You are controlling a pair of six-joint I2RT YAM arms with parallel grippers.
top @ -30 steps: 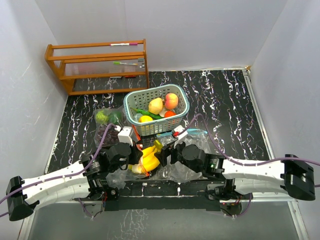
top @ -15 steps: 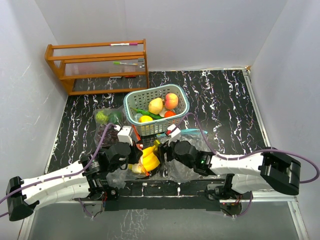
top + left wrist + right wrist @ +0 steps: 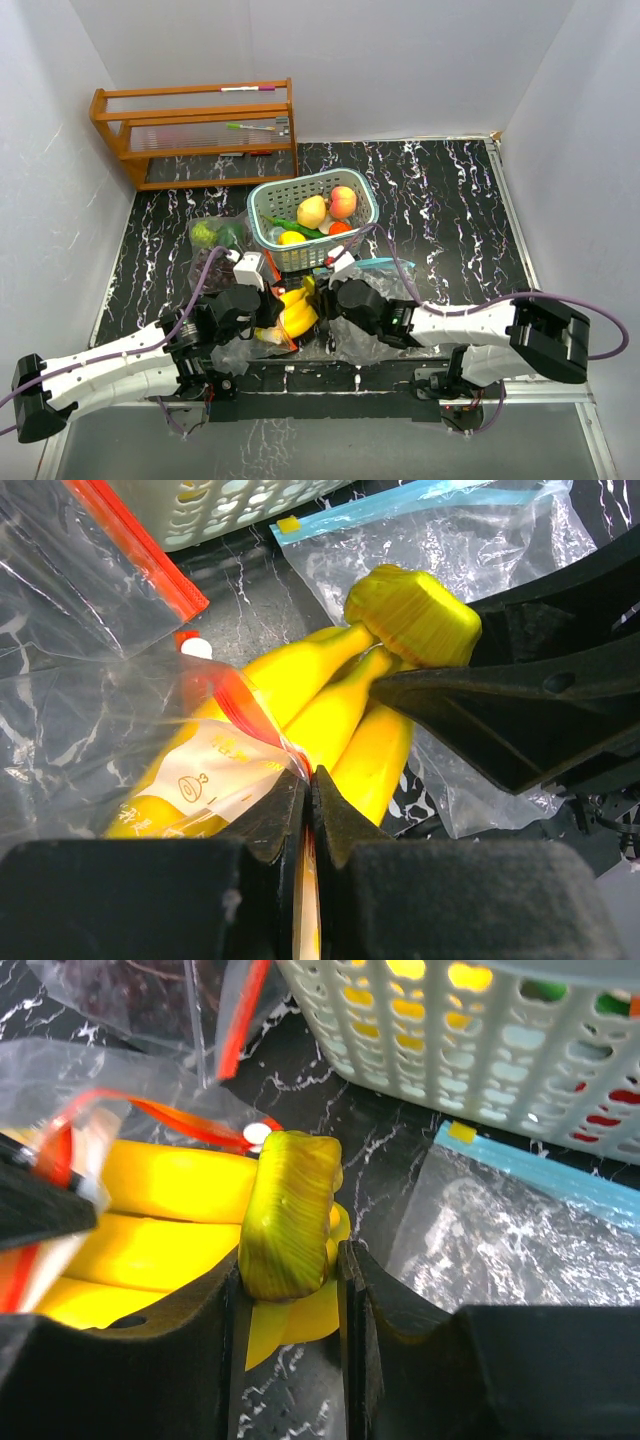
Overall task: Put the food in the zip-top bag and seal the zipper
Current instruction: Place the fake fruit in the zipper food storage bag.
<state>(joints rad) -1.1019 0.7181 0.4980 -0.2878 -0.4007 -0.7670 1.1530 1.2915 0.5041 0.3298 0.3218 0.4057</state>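
A bunch of yellow bananas lies at the mouth of a clear zip-top bag with a red zipper, near the table's front. My left gripper is shut on the bag's red zipper edge, its jaws pressed together on the film. My right gripper is shut on the bananas' green-yellow stem, pinched between both fingers. The banana bodies reach left into the bag opening. The rest of the food, a peach, a lemon and an orange among it, sits in the basket.
A second clear bag with a blue zipper lies flat right of the bananas, also in the right wrist view. A bag holding grapes and green fruit lies left of the basket. A wooden rack stands at the back left.
My right gripper has moved left with the bananas, pushing them toward the bag mouth. The left gripper keeps its hold on the bag edge.
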